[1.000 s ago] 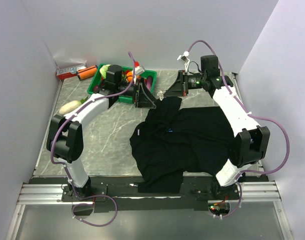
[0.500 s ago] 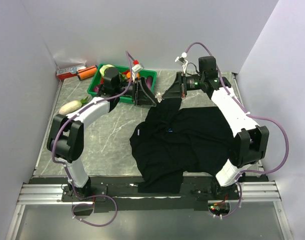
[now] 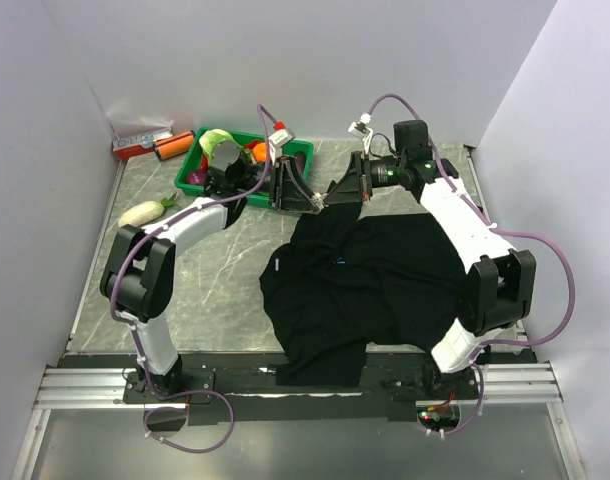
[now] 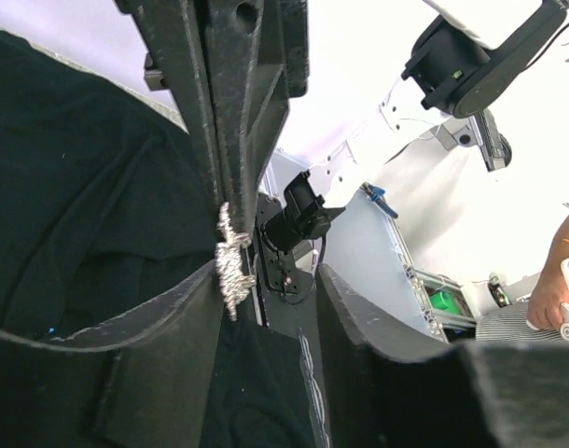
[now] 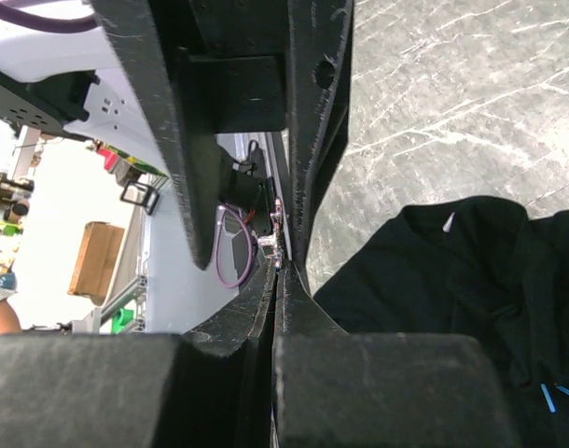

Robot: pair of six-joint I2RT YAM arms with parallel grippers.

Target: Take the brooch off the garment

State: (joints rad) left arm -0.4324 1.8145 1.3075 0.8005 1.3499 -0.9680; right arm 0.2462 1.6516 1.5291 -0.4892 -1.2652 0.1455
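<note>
The black garment [image 3: 370, 275] lies crumpled on the table, and one edge stretches toward the back. My right gripper [image 3: 332, 194] is shut, with the tiny sparkly brooch [image 3: 319, 203] pinched at its fingertips. In the right wrist view the brooch [image 5: 280, 245] peeks out past that gripper [image 5: 277, 273]. My left gripper [image 3: 307, 198] is open and faces it tip to tip. In the left wrist view the brooch [image 4: 233, 266] hangs from the right gripper [image 4: 230, 201] beside my left gripper's [image 4: 270, 285] left finger. The brooch sits between the open jaws.
A green tray [image 3: 303, 150] of vegetables stands at the back, just behind the left gripper. A white radish [image 3: 140, 212] lies at the left. An orange and red item [image 3: 150, 149] sits in the back left corner. Walls close in on three sides.
My left gripper has risen slightly, and its tips still face the right gripper. The right gripper has shifted slightly toward the front. The garment stays on the table.
</note>
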